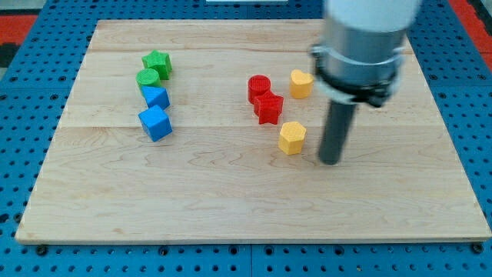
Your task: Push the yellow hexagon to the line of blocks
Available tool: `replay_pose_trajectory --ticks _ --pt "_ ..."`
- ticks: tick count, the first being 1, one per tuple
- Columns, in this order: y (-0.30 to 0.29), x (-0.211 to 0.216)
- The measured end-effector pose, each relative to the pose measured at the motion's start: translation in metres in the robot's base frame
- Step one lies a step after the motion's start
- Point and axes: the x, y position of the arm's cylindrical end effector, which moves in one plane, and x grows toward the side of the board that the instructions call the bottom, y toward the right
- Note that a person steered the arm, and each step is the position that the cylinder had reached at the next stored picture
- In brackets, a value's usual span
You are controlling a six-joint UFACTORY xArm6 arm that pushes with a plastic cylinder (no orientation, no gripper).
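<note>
The yellow hexagon (292,138) lies right of the board's middle. My tip (330,161) rests on the board just to the hexagon's right and slightly below it, a small gap apart. A line of blocks runs down the view's left: a green star (157,63), a green cylinder (148,78), a small blue block (156,97) and a blue cube (155,123). A red cylinder (259,87) and a red star-shaped block (268,107) sit together above and left of the hexagon. A second yellow block (300,83) lies at upper right of them.
The wooden board (231,200) lies on a blue pegboard table (31,154). The arm's grey body (361,46) hangs over the board's upper right and hides part of it.
</note>
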Motion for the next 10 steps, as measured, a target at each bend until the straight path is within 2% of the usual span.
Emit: replay_pose_trajectory --ticks 1,2,3,4,5,6,10 --pt "-0.044 -0.030" --pt "-0.116 -0.020" --pt "-0.149 0.005" --pt "-0.100 -0.001" --pt "-0.097 -0.019" --pt "-0.166 -0.020" --pt "-0.227 -0.011"
